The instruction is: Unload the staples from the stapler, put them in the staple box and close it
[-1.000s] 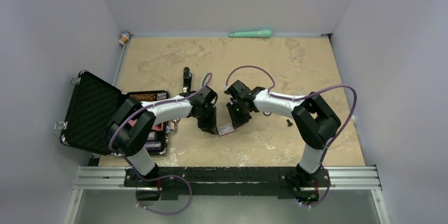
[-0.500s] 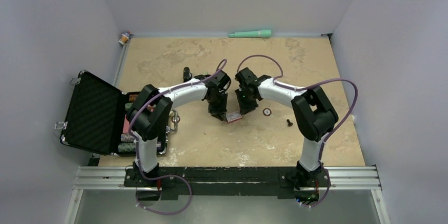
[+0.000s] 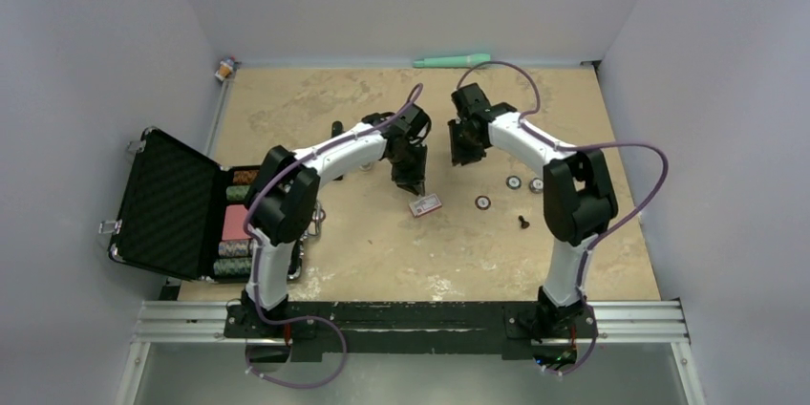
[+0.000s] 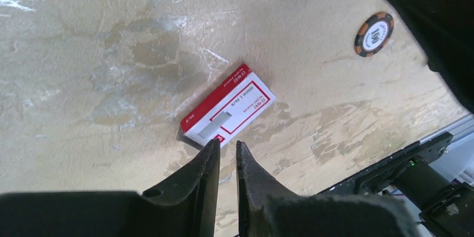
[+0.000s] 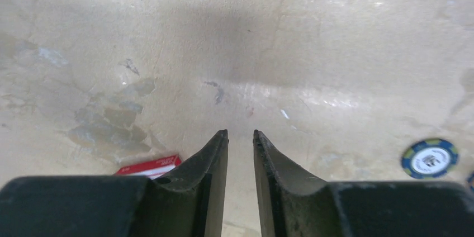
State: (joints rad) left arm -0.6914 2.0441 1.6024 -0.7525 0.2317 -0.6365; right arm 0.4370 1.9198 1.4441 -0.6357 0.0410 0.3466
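Rails (image 3: 411, 321) of grey metal carry both arm bases at the near edge of the sandy table (image 3: 382, 262). To the near left a black case (image 3: 167, 197) lies open, its foam lid leaning outward and rows of chips (image 3: 236, 223) in its tray; the left arm rises right beside it.

Farther in, on the right, a small dark piece (image 3: 522, 222) lies alone. Beyond it is a loose chip (image 3: 483, 202), then two more chips (image 3: 525, 182) side by side near the right arm's elbow.

Near the middle lies a small box with a red-and-white label (image 4: 226, 105), flat and skewed. The left gripper (image 4: 226, 145) hangs above it, tips pointing at the box's near edge. Its fingers are a narrow slit apart and hold nothing. The right gripper (image 5: 240, 133) hangs a little farther back and to the right, well apart from the box. Its fingers are also only narrowly parted, with bare table between them.

The stapler (image 3: 336, 128) stands behind the left arm's white forearm, which crosses in front of it and hides its middle part. Neither gripper is near it. The staples are too small to make out.

A sage-green oblong piece (image 3: 454, 60) lies along the far wall, and a small orange-and-white object (image 3: 224, 68) sits in the far-left corner.
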